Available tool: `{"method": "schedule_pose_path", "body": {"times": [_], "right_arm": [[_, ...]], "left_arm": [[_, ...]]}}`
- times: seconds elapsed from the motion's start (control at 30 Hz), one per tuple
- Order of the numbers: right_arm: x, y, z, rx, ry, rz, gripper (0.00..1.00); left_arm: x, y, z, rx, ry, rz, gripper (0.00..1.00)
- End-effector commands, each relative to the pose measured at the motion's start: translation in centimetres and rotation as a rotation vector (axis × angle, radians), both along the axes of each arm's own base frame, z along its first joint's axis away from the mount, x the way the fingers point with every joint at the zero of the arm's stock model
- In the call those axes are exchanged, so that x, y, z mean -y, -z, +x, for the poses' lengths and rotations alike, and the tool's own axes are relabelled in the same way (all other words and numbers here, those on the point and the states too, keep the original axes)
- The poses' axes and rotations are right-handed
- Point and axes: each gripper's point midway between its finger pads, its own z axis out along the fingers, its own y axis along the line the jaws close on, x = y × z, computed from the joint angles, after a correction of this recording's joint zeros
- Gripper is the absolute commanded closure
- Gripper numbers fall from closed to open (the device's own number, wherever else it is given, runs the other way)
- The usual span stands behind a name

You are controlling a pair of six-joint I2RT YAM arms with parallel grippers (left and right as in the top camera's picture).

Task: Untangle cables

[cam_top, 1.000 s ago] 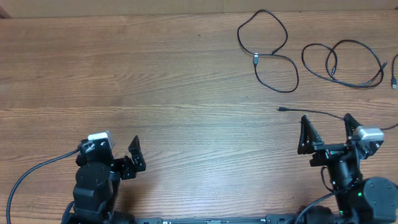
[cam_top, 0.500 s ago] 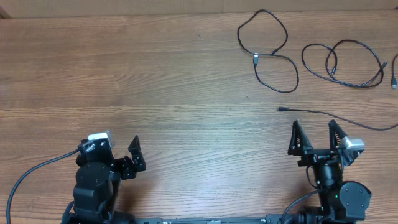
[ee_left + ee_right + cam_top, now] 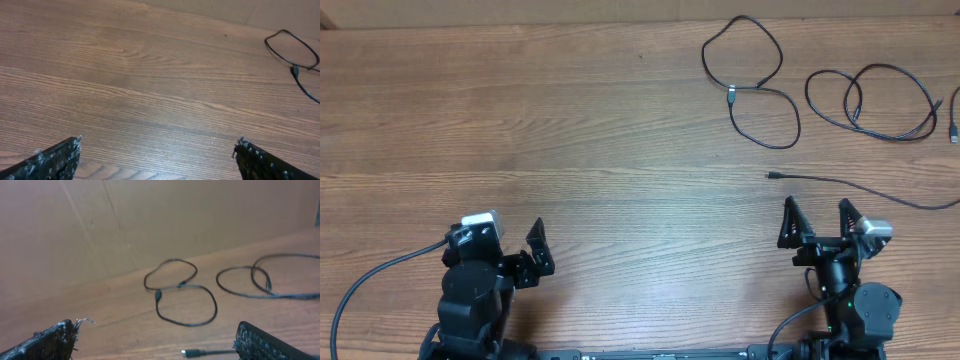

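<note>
Three thin black cables lie apart at the far right of the table. One forms a figure-eight loop [image 3: 752, 82], also in the right wrist view [image 3: 181, 298] and partly in the left wrist view [image 3: 295, 59]. A second is coiled [image 3: 875, 100] near the right edge [image 3: 255, 282]. A third runs nearly straight [image 3: 850, 186] with its plug end [image 3: 192, 353] just ahead of my right gripper [image 3: 816, 222], which is open and empty. My left gripper [image 3: 536, 250] is open and empty at the near left.
A thick black arm wire [image 3: 365, 280] trails off the near left. A brown cardboard wall [image 3: 150, 220] stands behind the table's far edge. The wooden table [image 3: 570, 130] spreads across the middle and left.
My right gripper has moved left and slightly back toward its base, away from the straight cable. The left arm and the cables have not moved.
</note>
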Motion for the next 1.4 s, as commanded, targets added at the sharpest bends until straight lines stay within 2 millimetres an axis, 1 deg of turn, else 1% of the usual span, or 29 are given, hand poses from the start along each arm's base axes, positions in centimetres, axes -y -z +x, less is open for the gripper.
{"method": "schedule_pose_path", "body": {"times": [0.0,0.43,0.7,0.77,0.87,0.97,1.37], "right_arm": [[0.4,1.7,0.2,-0.023,0.022,0.013,0.0],[1.0,1.8,0.3,-0.027,0.053,-0.001,0.0],[1.0,3.5,0.6,-0.102,0.055,0.004,0.0],[1.2,3.6,0.6,-0.105,0.067,0.003,0.0],[1.6,3.2,0.5,-0.088,0.085,0.0,0.0],[1.6,1.6,0.2,-0.02,0.089,-0.004,0.0],[1.8,1.8,0.2,-0.025,0.1,-0.005,0.0]], "left_arm": [[0.1,0.0,0.0,0.0,0.015,0.014,0.01],[0.1,0.0,0.0,0.0,0.015,0.014,0.0],[0.1,0.0,0.0,0.0,0.015,0.014,0.0],[0.1,0.0,0.0,0.0,0.015,0.014,0.0],[0.1,0.0,0.0,0.0,0.015,0.014,0.01],[0.1,0.0,0.0,0.0,0.015,0.014,0.0],[0.1,0.0,0.0,0.0,0.015,0.014,0.0]]}}
